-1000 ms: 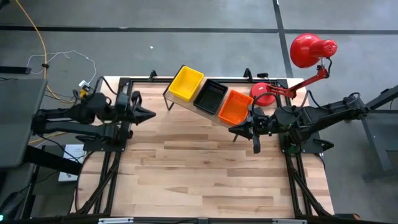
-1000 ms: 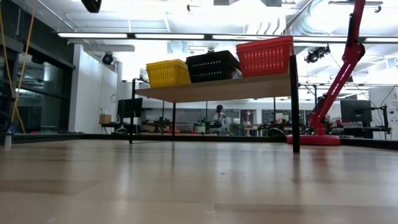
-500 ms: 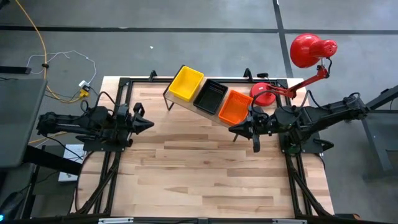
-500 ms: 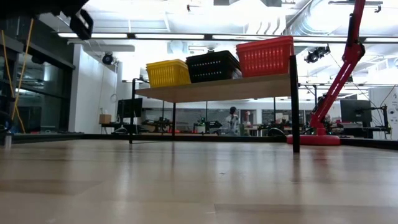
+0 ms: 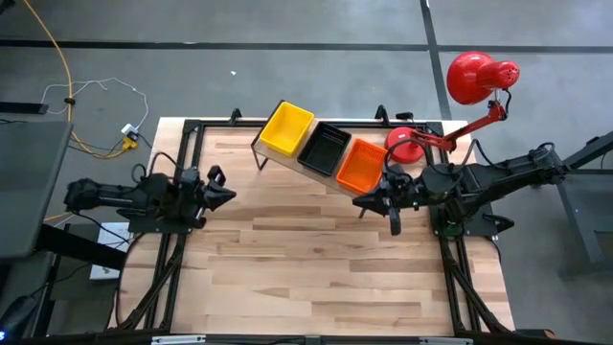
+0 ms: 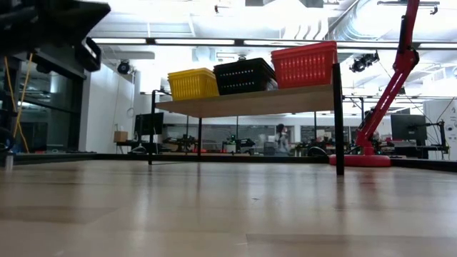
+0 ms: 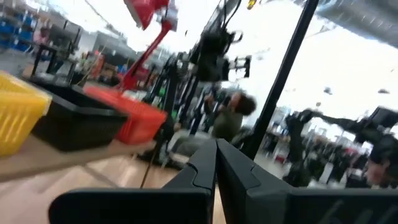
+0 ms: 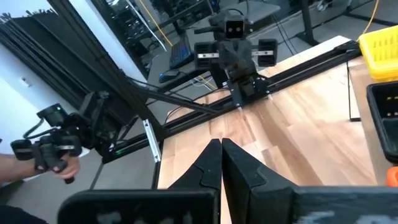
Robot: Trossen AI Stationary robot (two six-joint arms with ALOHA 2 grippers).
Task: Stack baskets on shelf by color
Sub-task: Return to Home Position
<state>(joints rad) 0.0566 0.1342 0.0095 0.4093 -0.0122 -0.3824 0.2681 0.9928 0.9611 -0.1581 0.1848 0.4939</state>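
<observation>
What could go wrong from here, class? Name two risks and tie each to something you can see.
1. The right gripper hangs close beside the orange baskets at the end of the shelf; a careless swing away could knock that stack or the shelf itself.
2. The orange baskets sit at the very end of the board, near the base of the red lamp, so a nudge might tip them off.
The left gripper is sinking at the left edge of the table.
</observation>
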